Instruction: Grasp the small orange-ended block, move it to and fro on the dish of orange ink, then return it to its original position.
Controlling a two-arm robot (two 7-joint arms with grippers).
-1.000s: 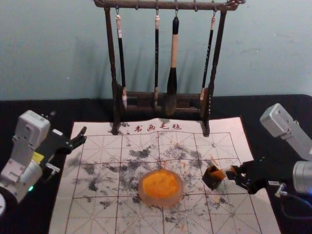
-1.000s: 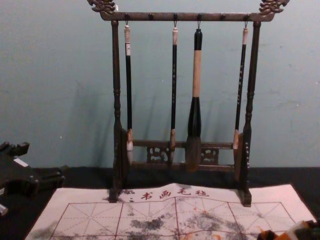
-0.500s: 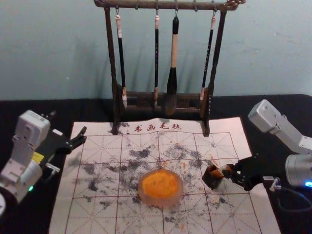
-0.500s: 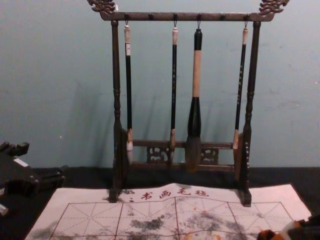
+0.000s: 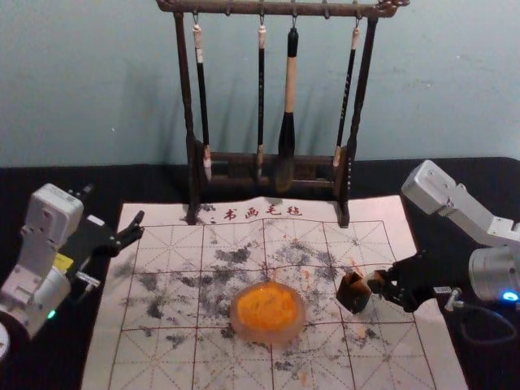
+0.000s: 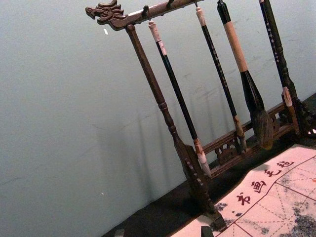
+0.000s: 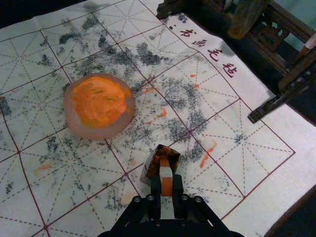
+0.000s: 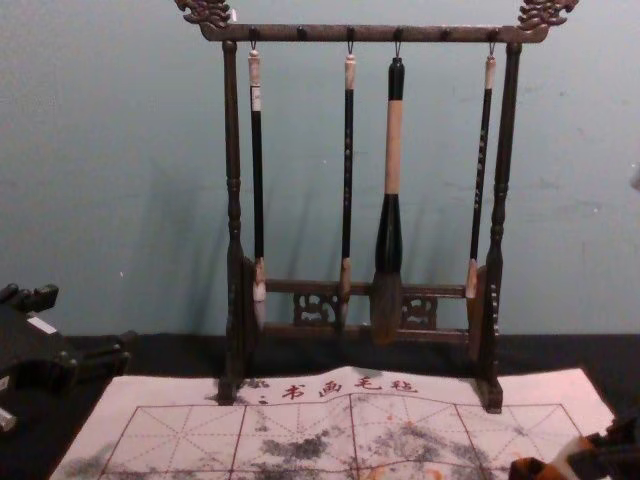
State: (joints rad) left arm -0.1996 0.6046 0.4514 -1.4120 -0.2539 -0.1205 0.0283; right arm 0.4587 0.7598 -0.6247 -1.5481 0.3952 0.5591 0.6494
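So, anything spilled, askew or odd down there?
Yes: orange streaks mark the mat outside the dish, probably stray ink, and dark smudges blot its grid. Otherwise nothing stands out: the dish sits flat, and the right gripper grips the block.

Rack [image 6: 153, 74]: dark wood, dragon's head carved on its left end, left foot at the mat's far edge.
Thin brushes [image 6: 177, 94]: three, hung tips down; you have one near the left post, one mid-rack, one against the right post.
Thick brush [image 6: 236, 47]: one, tan-banded, between the middle and right thin ones.
Mat [image 6: 266, 213]: pale, red-ruled, ink-spotted, lettered along its far side.
Wall [image 6: 74, 98]: grey-blue, behind.
Your left gripper [image 5: 114, 206]: tips apart.
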